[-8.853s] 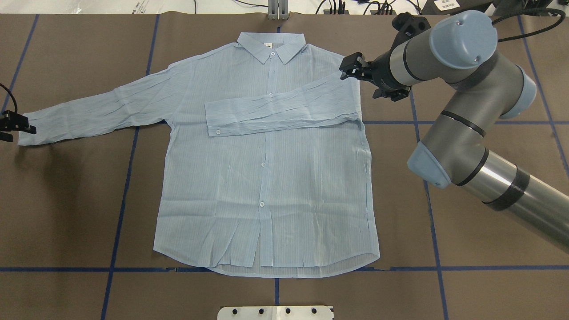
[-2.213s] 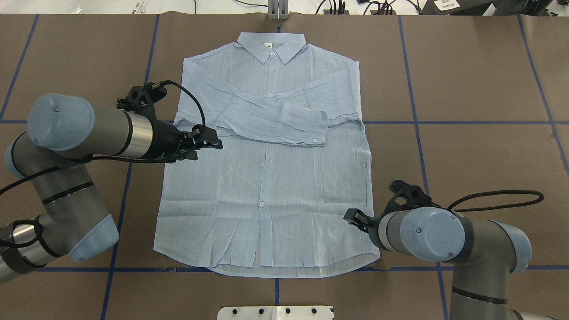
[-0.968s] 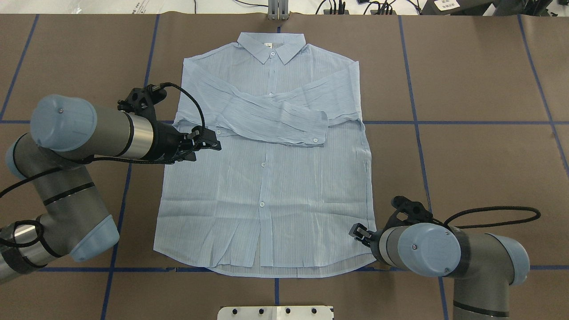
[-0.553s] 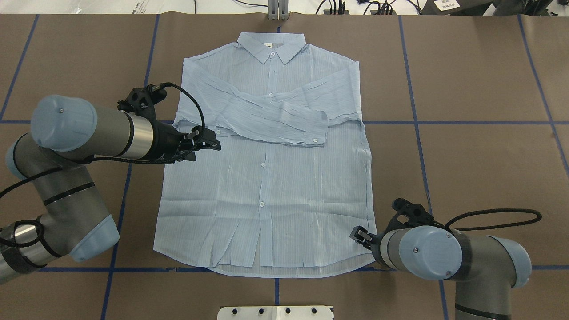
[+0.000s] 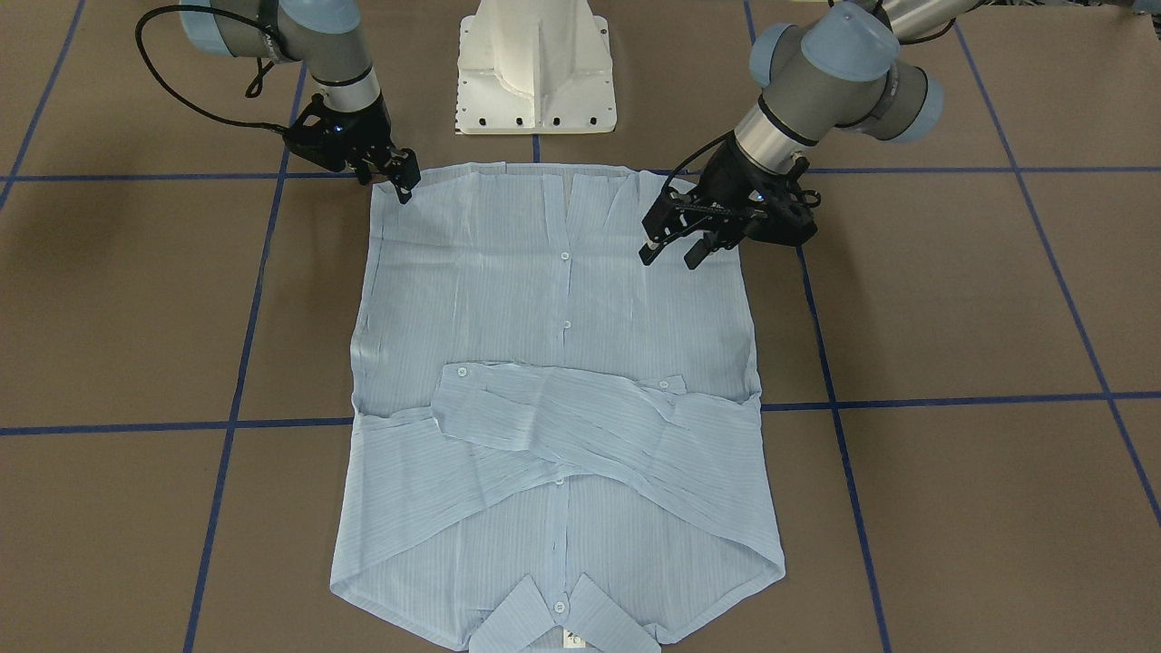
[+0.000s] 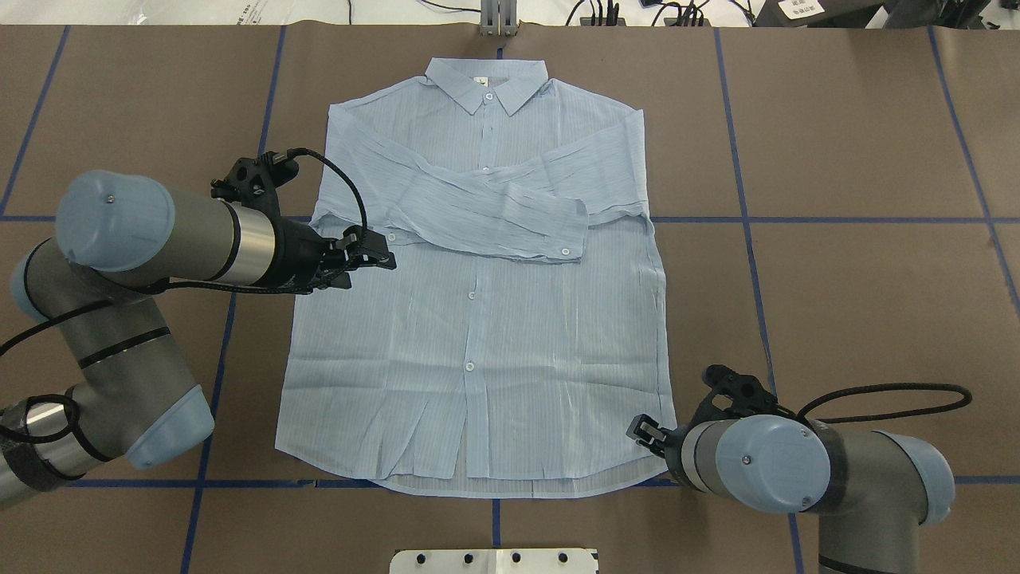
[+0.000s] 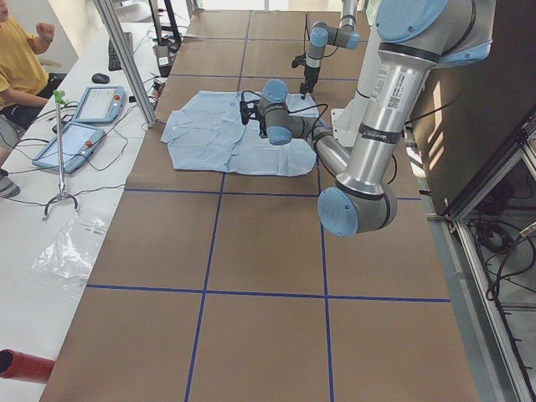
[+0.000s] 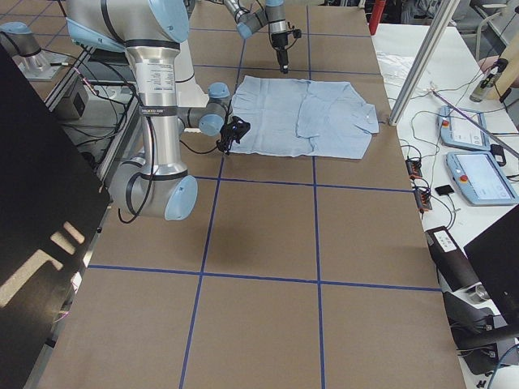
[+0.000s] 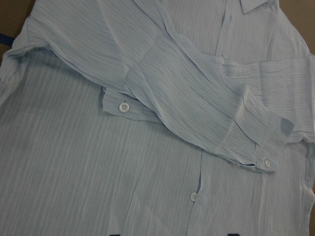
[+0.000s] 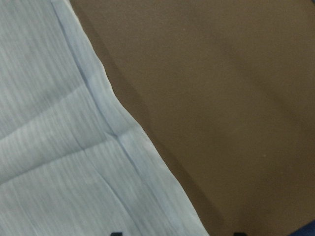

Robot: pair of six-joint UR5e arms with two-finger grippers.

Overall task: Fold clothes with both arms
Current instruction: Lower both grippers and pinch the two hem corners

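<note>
The pale-blue shirt (image 6: 478, 343) lies flat and buttoned on the brown table, collar (image 6: 488, 80) at the far side. Both sleeves are folded across the chest, the cuff (image 6: 558, 231) of the upper one lying right of the button line. My left gripper (image 6: 388, 253) hovers open over the shirt's left side, just below the crossed sleeves; the left wrist view shows both cuffs (image 9: 261, 147) beneath it. My right gripper (image 6: 635, 427) is open at the near right hem corner. In the right wrist view the side seam (image 10: 118, 132) runs between its fingers.
The white pedestal base (image 5: 537, 68) stands just in front of the hem. Blue tape lines (image 6: 797, 220) grid the brown table cover. A metal post (image 6: 498, 20) and cables line the far edge. Tablets (image 7: 79, 126) and a seated person (image 7: 21, 63) are beyond it.
The left sleeve, once stretched out, now lies folded across the chest. The right arm went from the shoulder to the hem corner, creeping nearer in the last second. The left gripper rose and moved from the left cuff to above the shirt's left side.
</note>
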